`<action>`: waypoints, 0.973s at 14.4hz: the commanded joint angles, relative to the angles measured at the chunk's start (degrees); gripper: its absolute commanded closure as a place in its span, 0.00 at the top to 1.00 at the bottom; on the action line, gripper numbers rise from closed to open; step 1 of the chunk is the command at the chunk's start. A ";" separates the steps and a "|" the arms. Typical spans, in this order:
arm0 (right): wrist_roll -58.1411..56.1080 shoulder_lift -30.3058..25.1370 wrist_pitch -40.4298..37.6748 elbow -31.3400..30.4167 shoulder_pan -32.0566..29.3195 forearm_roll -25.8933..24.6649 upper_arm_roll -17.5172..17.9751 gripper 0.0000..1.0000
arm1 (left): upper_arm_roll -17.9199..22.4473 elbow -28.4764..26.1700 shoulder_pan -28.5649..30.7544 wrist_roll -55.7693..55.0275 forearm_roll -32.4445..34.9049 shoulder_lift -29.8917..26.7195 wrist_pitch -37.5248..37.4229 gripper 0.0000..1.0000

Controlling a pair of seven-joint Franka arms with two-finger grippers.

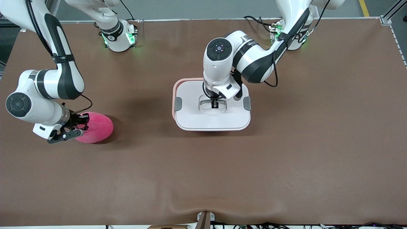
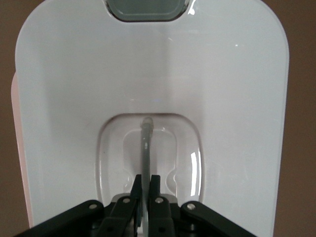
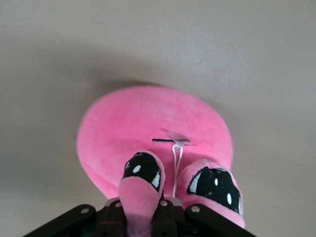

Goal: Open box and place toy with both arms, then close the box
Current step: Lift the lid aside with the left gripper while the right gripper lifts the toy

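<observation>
I have the box (image 1: 211,109) sitting mid-table with its white lid (image 2: 153,84) lifted just off it, offset so a strip of pink tub rim shows at the right arm's end, which suggests it is unclipped. My left gripper (image 2: 145,190) is down in the recessed centre, pinched narrow on the handle bar (image 2: 145,148), already lifting. The toy (image 1: 95,127) lies on the table (image 1: 286,152) toward the right arm's end; my right gripper (image 3: 143,207) is closing on it.

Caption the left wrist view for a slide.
Left hand shut on the thin handle bar recessed in the box's white lid.
</observation>
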 commanded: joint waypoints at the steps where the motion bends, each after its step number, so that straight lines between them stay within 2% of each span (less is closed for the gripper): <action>1: -5.40 -0.90 -6.84 5.71 -0.01 -0.37 0.40 0.00 | -0.62 -0.34 1.84 9.65 -1.44 -2.27 -5.26 0.00; 3: -9.19 -1.94 -9.05 7.48 -0.10 0.07 0.49 0.00 | -0.62 -0.95 3.59 18.09 -4.09 -3.85 -7.38 0.00; 7: -17.35 -6.42 -9.49 7.31 0.95 0.07 1.36 0.00 | -0.71 -2.09 6.75 35.48 -5.58 -6.22 -13.44 0.00; 9: -22.36 -8.18 -10.37 7.31 2.09 0.16 1.36 0.00 | -0.71 -4.72 10.00 44.97 -7.95 -8.59 -13.81 0.00; 12: -28.96 -9.25 -10.37 7.40 4.37 0.16 1.45 0.00 | -0.71 -9.73 16.76 65.25 -11.91 -12.81 -14.85 0.00; 14: -31.69 -10.03 -10.37 7.31 6.57 0.07 1.45 0.00 | -0.71 -11.32 20.54 74.60 -12.27 -14.39 -16.00 0.00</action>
